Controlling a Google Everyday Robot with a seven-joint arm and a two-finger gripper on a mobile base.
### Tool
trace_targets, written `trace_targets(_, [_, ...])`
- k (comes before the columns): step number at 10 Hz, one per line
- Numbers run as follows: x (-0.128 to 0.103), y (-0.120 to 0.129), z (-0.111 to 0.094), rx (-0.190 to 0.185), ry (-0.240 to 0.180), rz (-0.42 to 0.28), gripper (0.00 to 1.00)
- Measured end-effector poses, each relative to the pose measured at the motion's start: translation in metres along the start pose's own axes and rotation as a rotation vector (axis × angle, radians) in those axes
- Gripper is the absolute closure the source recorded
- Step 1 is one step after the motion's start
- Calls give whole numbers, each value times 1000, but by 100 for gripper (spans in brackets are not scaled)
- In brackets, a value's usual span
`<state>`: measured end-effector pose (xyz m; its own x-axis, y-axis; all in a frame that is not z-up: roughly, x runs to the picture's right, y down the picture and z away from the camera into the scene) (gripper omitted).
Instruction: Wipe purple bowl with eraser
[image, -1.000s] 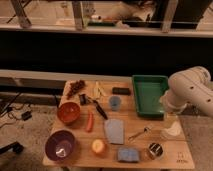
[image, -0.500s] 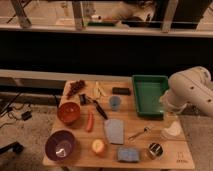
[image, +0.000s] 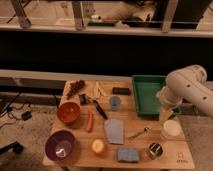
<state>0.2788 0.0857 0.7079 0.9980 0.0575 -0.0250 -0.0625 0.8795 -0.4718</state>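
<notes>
In the camera view your gripper is hanging at the green tray's right edge, and I cannot tell its grip state. You are facing the pickup step: the eraser is lying just beside the tray's opposite edge, the purple bowl sitting at the front-left corner, well apart from it, so you are needing a reach across the tray first

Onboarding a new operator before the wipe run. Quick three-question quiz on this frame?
1. True or false: the eraser lies in the purple bowl.
2. The gripper, at the right side of the table, is nearest: A) green tray B) orange bowl C) grapes?
3. What colour is the cup nearest the eraser?
Key: 1 false, it lies on the table, far from the purple bowl; 2 A; 3 blue.
</notes>
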Motion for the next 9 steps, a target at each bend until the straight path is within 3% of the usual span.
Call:
trace_targets(2, [-14,-15,6,3,-28,-15,20])
trace_targets(5, [-36,-29,13,-38,-108,-21,20])
trace_targets(9, [-75,-68,33,-36,-169,-42,20])
